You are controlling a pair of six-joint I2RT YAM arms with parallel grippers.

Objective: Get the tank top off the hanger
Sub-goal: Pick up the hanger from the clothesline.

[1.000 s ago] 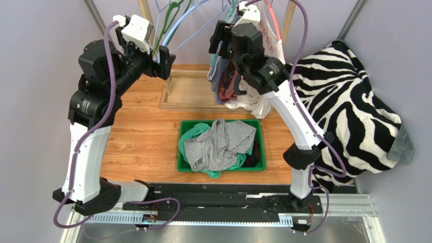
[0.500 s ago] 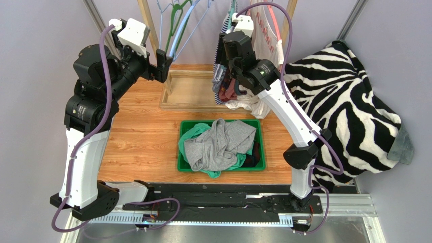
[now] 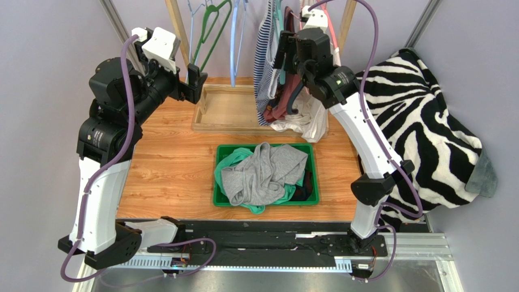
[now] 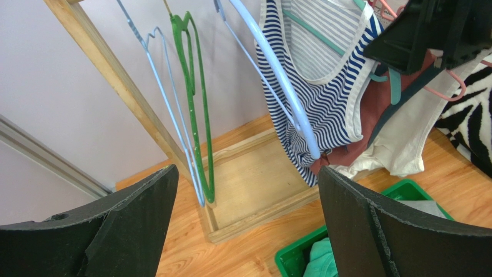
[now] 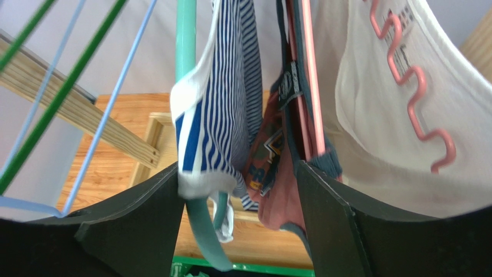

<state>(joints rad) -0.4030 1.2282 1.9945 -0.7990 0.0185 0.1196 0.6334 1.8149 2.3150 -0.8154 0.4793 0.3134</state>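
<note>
Moved: right gripper has swung to the right in the top view, and the clothes it was pushing aside now hang straight down.
Top view, tank top: the striped tank top hangs at the top middle of the frame, above and behind the green bin.
Top view, arms: the right gripper is just beside the striped tank top, on its right. The left gripper is well apart from it, at the upper left.
Left wrist view, gripper: the left gripper has its two fingers spread wide, with nothing between them.
Left wrist view, things: a blue hanger crosses in front of the striped tank top. A green hanger hangs bare to the left.
Right wrist view, gripper: the right gripper is spread wide and holds nothing.
Right wrist view, tank top: the striped tank top hangs right in front, in the gap between the fingers, nearer the left one. It sits on a teal hanger. I cannot tell if it touches a finger.
Right wrist view, others: a red-brown top and a white top hang to its right.
Long way: the tank top runs up and down, from strap to hem.
Next move: I think the right arm should grab it, since it is nearer. It should pinch only the striped cloth, not the tops beside it.
</note>
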